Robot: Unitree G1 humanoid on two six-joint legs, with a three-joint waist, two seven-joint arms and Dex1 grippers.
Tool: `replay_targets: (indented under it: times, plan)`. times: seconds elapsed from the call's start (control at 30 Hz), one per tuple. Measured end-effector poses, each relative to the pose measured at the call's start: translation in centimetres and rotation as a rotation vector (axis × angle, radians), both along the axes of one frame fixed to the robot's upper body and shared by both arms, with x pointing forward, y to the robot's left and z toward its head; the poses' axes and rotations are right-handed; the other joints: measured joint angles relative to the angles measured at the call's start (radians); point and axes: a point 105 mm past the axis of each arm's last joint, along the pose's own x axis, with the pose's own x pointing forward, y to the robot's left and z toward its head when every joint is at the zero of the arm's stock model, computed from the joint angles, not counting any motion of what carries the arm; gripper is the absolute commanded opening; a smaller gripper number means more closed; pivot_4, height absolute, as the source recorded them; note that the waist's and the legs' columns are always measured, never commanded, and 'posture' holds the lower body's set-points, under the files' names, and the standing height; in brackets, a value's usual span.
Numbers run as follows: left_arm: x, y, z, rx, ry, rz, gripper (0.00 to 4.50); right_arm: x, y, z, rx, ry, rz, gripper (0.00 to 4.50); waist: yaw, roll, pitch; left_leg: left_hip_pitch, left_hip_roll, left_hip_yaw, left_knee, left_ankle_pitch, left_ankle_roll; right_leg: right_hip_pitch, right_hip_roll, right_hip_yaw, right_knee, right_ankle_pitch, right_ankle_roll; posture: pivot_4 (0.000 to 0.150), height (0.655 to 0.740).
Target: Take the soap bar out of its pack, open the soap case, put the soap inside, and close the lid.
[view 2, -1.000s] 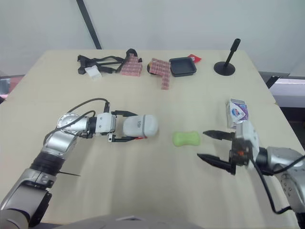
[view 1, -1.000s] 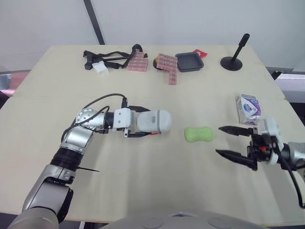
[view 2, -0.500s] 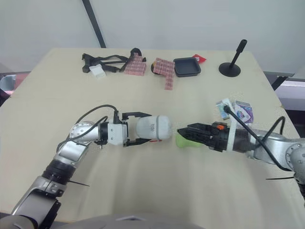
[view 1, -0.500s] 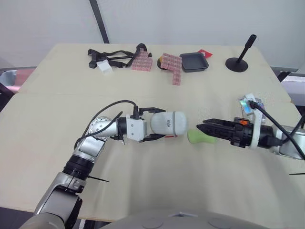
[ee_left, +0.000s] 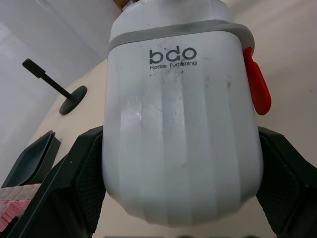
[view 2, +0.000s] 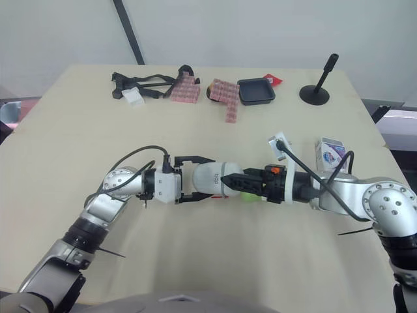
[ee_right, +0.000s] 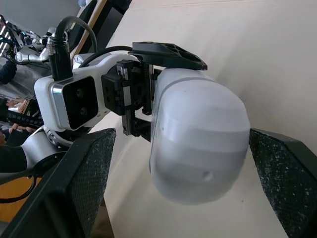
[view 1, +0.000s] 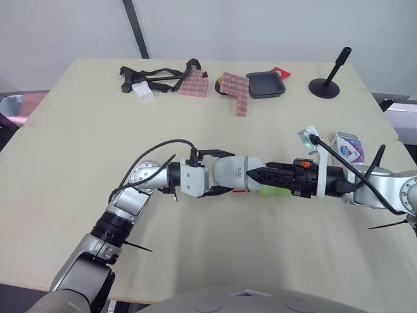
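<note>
Head view: the left gripper (view 1: pixel 223 173) clamps the white case (view 1: pixel 236 175) sideways. The right gripper (view 1: pixel 255 174) meets its far end, green soap (view 1: pixel 268 191) just beneath, pack (view 1: pixel 348 145) well apart.
Left wrist: 2 fingers (ee_left: pixel 74 188) press the case's sides.
Right wrist: fingers (ee_right: pixel 81 188) spread wide, seemingly flanking it.

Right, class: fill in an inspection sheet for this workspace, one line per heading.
Surface: beige table, seam across it.
Job's things: white soap case, lid on; green soap bare on table; soap pack near right edge.
Clutter: straps, pink pads, black tray, black stand at far edge.
Grippers: left gripper shut on case; right gripper open, fingers either side of case's end.
Cables: black cable loops by left wrist; another along right arm.
Surroundings: pale wall, dark pole.
</note>
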Motion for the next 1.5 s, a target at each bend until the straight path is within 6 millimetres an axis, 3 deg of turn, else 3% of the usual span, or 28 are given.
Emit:
replay_targets:
  times: [0.5,0.53,0.6,0.73,0.8,1.5]
  plan:
    - [0.1,0.2,-0.1,0.011,0.008,0.008,3.48,0.0,0.2,-0.8,-0.019,0.047,0.012,4.50,0.000,0.000,0.000,-0.001,0.000,0.000,0.000,-0.001,-0.001,0.000,0.001,0.000,-0.001,0.000,0.000,0.150,0.7400]
    - [0.1,0.1,-0.1,0.010,0.008,0.008,3.47,0.0,0.2,-0.9,-0.019,0.049,0.011,4.08,0.000,0.000,0.000,-0.001,0.000,0.000,0.000,-0.001,-0.001,0.000,0.001,0.000,-0.001,0.000,0.000,0.150,0.7400]
    - [0.1,0.1,-0.1,0.010,0.008,0.008,3.47,0.0,0.1,-0.9,-0.019,0.053,0.010,3.74,0.000,0.000,0.000,-0.001,0.000,0.000,0.000,-0.001,-0.001,0.000,0.001,0.000,-0.001,0.000,0.000,0.150,0.7400]
    - [0.1,0.1,0.0,0.007,0.008,0.010,3.47,0.1,0.0,-1.0,-0.020,0.058,0.008,2.38,0.000,0.000,0.000,-0.001,-0.001,0.000,0.000,-0.001,-0.002,0.000,0.001,0.000,-0.001,0.000,0.001,0.150,0.7400]
    - [0.2,0.2,-0.1,0.009,0.004,0.015,3.47,0.1,0.0,-1.0,-0.006,0.066,0.009,2.04,0.000,0.000,0.000,-0.001,-0.001,-0.001,0.000,-0.001,-0.002,0.000,0.001,0.000,-0.001,0.000,0.001,0.150,0.7400]
    - [0.2,0.3,0.1,-0.003,-0.010,0.017,3.47,0.2,-0.2,-1.0,0.054,0.081,-0.001,2.04,0.001,0.000,0.000,-0.001,0.000,-0.001,0.000,-0.001,-0.002,0.000,0.001,0.000,-0.002,0.000,0.001,0.150,0.7400]
